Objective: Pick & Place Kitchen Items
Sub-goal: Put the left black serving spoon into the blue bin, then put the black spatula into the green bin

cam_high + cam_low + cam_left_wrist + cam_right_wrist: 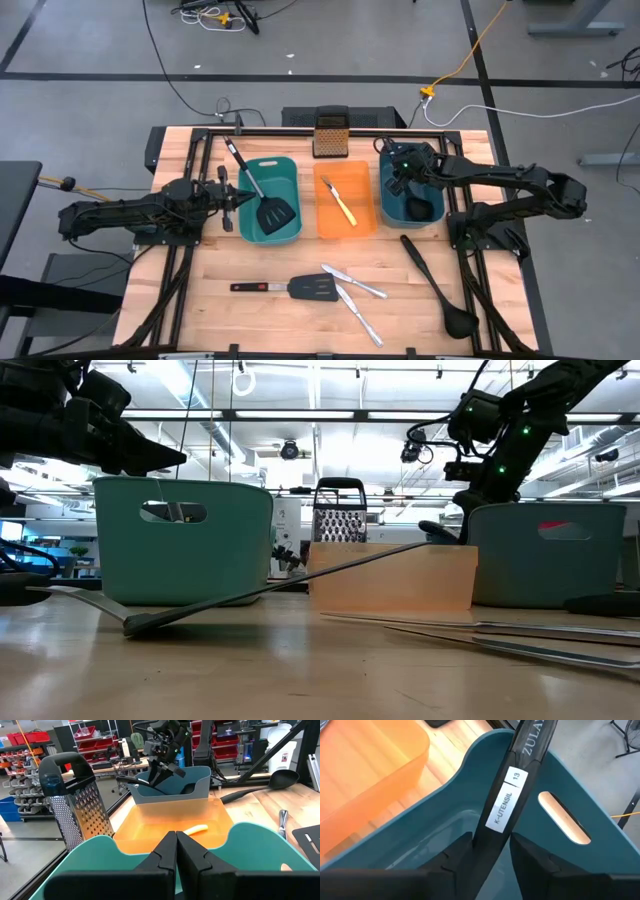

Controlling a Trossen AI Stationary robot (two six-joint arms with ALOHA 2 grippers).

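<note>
Black ladle [512,795] between the right gripper [492,852] fingers over the blue bin [385,205], handle across its rim. Fingers parted, seemingly released. Left gripper [176,852] clenched, empty, above the teal bin [292,180].

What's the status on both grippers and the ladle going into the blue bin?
Right gripper over blue bin, fingers apart either side of black ladle handle, bowl in bin. Left gripper shut, empty, beside teal bin. Nothing blocking.
</note>
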